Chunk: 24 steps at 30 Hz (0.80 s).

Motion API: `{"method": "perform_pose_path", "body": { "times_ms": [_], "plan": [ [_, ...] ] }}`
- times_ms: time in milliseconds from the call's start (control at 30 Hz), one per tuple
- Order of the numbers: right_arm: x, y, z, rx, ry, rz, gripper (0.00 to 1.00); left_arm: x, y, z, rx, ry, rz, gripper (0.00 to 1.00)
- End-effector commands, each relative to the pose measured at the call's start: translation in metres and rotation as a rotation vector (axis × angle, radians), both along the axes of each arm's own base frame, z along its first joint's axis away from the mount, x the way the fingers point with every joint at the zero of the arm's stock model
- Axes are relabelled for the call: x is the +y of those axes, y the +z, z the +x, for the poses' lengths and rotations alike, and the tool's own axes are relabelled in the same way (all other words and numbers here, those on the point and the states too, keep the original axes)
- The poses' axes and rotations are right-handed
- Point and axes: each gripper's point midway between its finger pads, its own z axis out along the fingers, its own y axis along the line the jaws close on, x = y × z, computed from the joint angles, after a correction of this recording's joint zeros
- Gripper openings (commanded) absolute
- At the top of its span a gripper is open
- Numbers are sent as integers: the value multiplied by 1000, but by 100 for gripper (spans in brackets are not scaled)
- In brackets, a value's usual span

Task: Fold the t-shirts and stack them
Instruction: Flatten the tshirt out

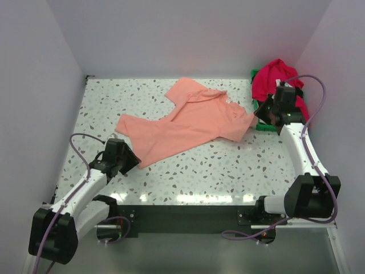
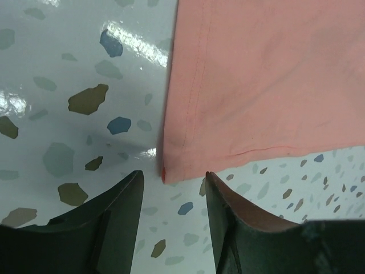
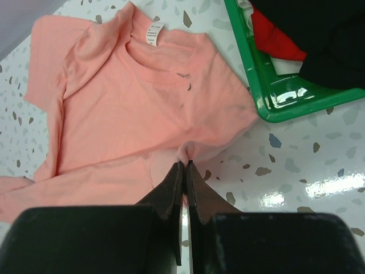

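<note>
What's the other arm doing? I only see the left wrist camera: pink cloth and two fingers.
Observer: The right fingers are shut on an edge of the pink shirt, on the side nearest the bin.
Operator: Where are the other shirts?
Observer: A red shirt is heaped in a green bin at the far right corner of the table.
Operator: Only red?
Observer: A black one lies in the bin too.

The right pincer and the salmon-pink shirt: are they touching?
Touching. The right wrist view shows the right pincer shut on a puckered fold of the salmon-pink shirt.
</note>
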Motion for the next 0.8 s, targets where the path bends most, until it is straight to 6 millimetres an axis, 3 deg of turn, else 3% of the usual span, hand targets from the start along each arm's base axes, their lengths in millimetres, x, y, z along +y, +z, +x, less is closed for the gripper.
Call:
{"method": "perform_pose_path", "body": {
  "times_ms": [0,167,433,500,633,700,767],
  "plan": [
    [5,13,7,-64,17,19,0,0,9,6,-4,67,52,52],
    [8,12,8,-69,27,28,0,-4,-7,2,50,81,68,52],
    [11,16,8,-82,36,40,0,-15,-25,16,71,65,62,48],
    [10,16,8,-85,35,42,0,-18,-27,18,69,52,60,42],
    [12,17,9,-88,38,47,0,-22,-28,20,70,28,55,12],
    [12,18,8,-88,37,49,0,-23,-16,26,43,24,50,2],
    [11,23,8,-96,39,46,0,-23,13,38,-31,20,57,0]
  ]
}}
